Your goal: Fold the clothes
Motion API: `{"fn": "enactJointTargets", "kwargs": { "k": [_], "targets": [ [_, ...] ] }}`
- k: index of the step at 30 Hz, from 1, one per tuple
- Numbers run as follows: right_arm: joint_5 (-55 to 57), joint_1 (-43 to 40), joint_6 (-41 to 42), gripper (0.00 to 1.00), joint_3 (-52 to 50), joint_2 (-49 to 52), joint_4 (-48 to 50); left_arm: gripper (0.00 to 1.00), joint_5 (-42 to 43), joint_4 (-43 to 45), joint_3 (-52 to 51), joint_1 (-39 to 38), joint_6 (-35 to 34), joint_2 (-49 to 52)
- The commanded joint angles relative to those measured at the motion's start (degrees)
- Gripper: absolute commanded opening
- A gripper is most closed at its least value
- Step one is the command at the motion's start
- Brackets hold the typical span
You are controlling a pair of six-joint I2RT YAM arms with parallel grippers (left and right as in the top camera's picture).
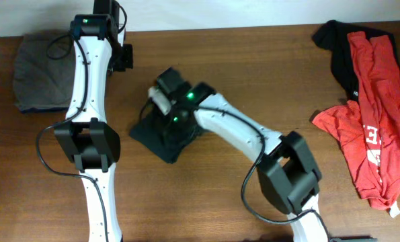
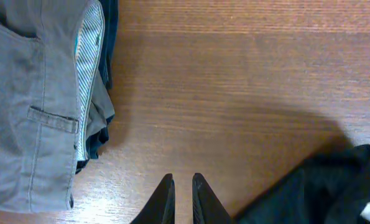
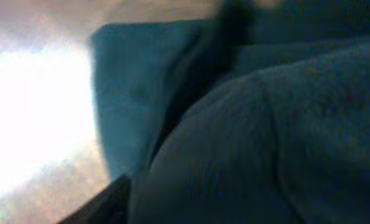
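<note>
The black T-shirt lies folded into a small square at the table's middle. My right gripper is above its top part. In the right wrist view dark cloth fills the space at the jaws. Only one finger shows, but the gripper is about half open and opening at the shirt. My left gripper is nearly shut and empty, well above bare wood between the grey folded garment and the black shirt's edge. It also shows in the overhead view.
A folded grey garment lies at the far left. A red T-shirt lies spread over a black garment at the right edge. The wooden table shows between them.
</note>
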Motion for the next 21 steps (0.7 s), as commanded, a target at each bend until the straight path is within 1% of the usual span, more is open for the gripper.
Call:
{"fn": "enactJointTargets", "kwargs": {
  "k": [1, 4, 7, 11, 15, 21],
  "targets": [
    [-1.9, 1.5, -2.8, 0.59, 1.8, -1.0, -0.6, 0.12, 0.8, 0.7, 1.2, 0.4, -0.5, 0.6],
    [-7.7, 1.3, -4.6, 0.58, 2.1, -1.7, -2.9, 0.12, 0.9, 1.3, 1.2, 1.4, -0.6, 0.6],
    [-9.8, 1.4, -7.0, 0.57, 2.1, -1.7, -5.8, 0.12, 0.9, 1.3, 1.2, 2.2, -0.6, 0.6],
    [-9.7, 1.2, -9.4, 0.52, 2.1, -2.0, -9.0, 0.12, 1.0, 1.1, 1.2, 3.0, -0.6, 0.6],
    [-9.7, -0.1, -10.4, 0.52, 4.0, -3.7, -9.6, 0.12, 1.0, 1.1, 1.2, 3.2, -0.5, 0.6],
    [-7.7, -5.4, -8.9, 0.52, 11.2, -5.6, -9.4, 0.12, 1.0, 1.1, 1.2, 3.2, -0.5, 0.6]
  ]
}}
